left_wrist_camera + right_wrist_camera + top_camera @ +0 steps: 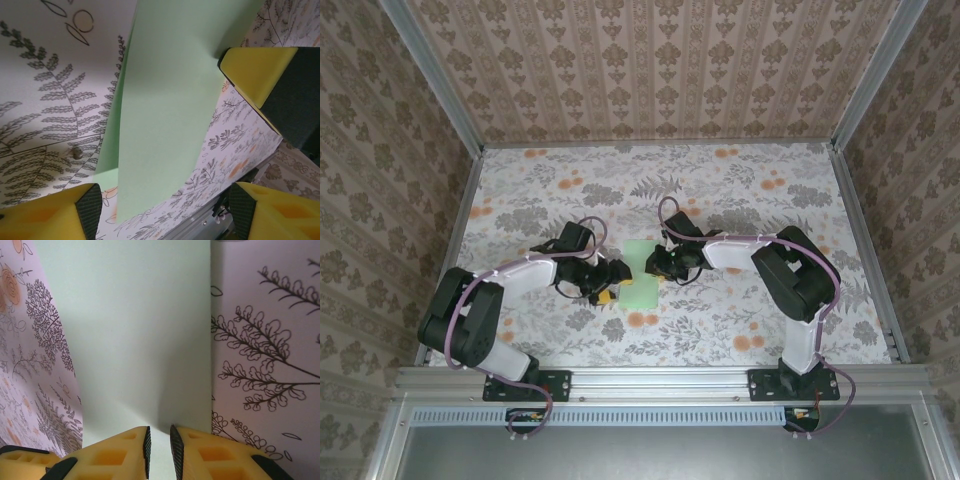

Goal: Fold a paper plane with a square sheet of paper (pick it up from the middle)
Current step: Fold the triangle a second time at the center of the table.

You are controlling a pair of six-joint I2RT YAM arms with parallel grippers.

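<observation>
In the top view the sheet sits at the centre of the floral worktop, between the two grippers. The right gripper meets its right edge. In the right wrist view, the right gripper's jaws are nearly together at the bottom of the frame, over the sheet's surface. The left gripper is at the sheet's lower left. In the left wrist view, the left gripper's jaws stand wide apart at the bottom corners, and the sheet curves up off the worktop.
</observation>
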